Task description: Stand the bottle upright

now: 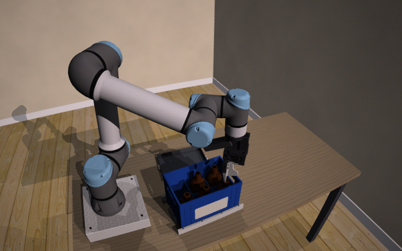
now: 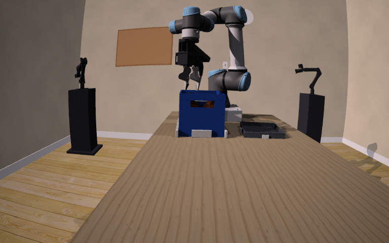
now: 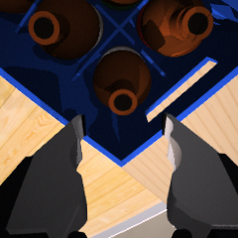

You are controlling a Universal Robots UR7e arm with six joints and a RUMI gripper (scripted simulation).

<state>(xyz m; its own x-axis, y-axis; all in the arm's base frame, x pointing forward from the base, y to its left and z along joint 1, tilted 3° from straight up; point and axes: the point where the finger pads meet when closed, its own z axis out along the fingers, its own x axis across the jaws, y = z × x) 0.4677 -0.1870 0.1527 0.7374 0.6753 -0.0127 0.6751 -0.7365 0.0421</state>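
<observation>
The blue crate (image 1: 173, 207) (image 2: 201, 118) (image 3: 104, 150) holds brown bottles upright. A corner bottle (image 1: 226, 182) (image 3: 121, 74) is nearest my gripper; others are a bottle (image 1: 214, 177) (image 3: 171, 37), a bottle (image 1: 197, 182), a bottle (image 1: 205, 190) and a bottle (image 1: 186, 195). Neck differences are too small to tell. My gripper (image 1: 226, 179) (image 2: 192, 89) (image 3: 123, 115) is open and empty, pointing down, with its fingertips about at rim height by the crate's corner. In the wrist view the corner bottle's mouth shows just beyond the gap between the fingertips. The dark tray (image 1: 180, 159) (image 2: 252, 135) is empty.
The tray stands beside the crate on the table (image 1: 290, 153) (image 2: 200, 186). Light strips (image 1: 211, 219) (image 2: 201, 133) lie along the crate's foot. The crate's raised walls and inner dividers surround the bottles. The arm's base plate (image 1: 118, 232) stands to the left in the top view.
</observation>
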